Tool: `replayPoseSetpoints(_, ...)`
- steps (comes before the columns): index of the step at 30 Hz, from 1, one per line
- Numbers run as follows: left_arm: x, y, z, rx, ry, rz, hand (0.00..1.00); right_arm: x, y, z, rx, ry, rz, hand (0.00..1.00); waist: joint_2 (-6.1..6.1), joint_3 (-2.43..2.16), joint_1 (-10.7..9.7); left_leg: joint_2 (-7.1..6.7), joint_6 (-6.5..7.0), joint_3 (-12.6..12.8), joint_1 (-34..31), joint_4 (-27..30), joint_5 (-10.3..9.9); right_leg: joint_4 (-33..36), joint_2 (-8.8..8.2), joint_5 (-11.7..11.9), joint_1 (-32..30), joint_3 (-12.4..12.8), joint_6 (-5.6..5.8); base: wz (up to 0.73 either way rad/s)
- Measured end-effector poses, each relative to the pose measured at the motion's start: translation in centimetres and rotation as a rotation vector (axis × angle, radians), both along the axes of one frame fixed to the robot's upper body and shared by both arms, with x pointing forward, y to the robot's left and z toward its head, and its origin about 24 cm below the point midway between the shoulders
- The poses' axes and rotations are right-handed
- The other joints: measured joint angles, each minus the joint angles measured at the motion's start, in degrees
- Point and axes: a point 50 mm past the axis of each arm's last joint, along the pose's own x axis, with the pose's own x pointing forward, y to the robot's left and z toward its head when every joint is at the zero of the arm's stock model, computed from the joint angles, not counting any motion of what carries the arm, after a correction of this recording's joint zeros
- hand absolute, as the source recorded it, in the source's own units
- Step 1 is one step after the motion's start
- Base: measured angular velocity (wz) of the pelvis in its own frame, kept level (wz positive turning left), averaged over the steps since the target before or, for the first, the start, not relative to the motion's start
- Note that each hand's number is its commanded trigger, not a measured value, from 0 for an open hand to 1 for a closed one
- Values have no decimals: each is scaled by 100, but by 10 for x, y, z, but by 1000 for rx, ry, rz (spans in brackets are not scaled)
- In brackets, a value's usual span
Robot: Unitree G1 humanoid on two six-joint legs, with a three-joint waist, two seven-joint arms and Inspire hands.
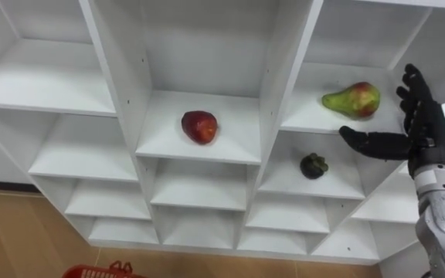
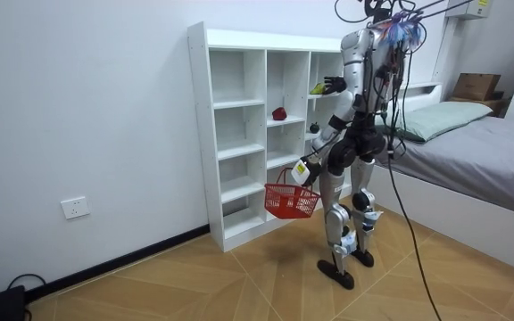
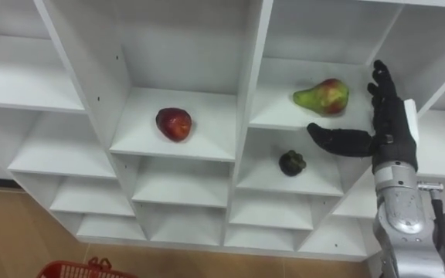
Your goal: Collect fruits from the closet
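A green-red pear (image 1: 352,100) lies in an upper right compartment of the white closet (image 1: 122,85). My right hand (image 1: 423,127) is open just right of the pear, fingers straight up and thumb stretched out below it, not touching it. A red apple (image 1: 199,127) rests in the middle compartment. One shelf below the pear sits a small dark round fruit (image 1: 313,165). In the room view I stand facing the closet (image 2: 239,134), and my left hand (image 2: 303,171) hangs low with the red basket (image 2: 290,199) by its handle.
The other compartments hold nothing. The basket's rim (image 1: 99,271) peeks in at the bottom edge over the wooden floor. A bed (image 2: 480,143) stands behind me at the room view's right.
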Motion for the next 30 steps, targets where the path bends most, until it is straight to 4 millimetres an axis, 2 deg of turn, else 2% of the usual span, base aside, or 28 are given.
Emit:
replayPoseSetpoints(10,-4,2,0,10,10,15,100,15,-3,3,-2,25,21,0,-119,14,3,-35,6,-105,-14,-1,31,-12,-33,-1,29,-98,1,4)
replayPoseSetpoints(14,-4,3,0,11,12,18,100,16,-4,4,-4,25,23,0,-139,2,2,-42,8,-146,-23,-3,32,-12,-45,-2,34,-141,6,3)
replayPoseSetpoints(24,-2,4,0,13,15,27,100,26,-6,18,-28,-12,42,0,-92,8,9,-44,8,-203,-17,0,33,-9,-48,-2,57,-182,6,1)
replayPoseSetpoints(30,-3,4,0,14,16,29,100,26,-7,16,-24,-4,37,0,-22,-8,17,-46,4,-245,-5,-3,46,-10,-49,-2,81,-228,6,3)
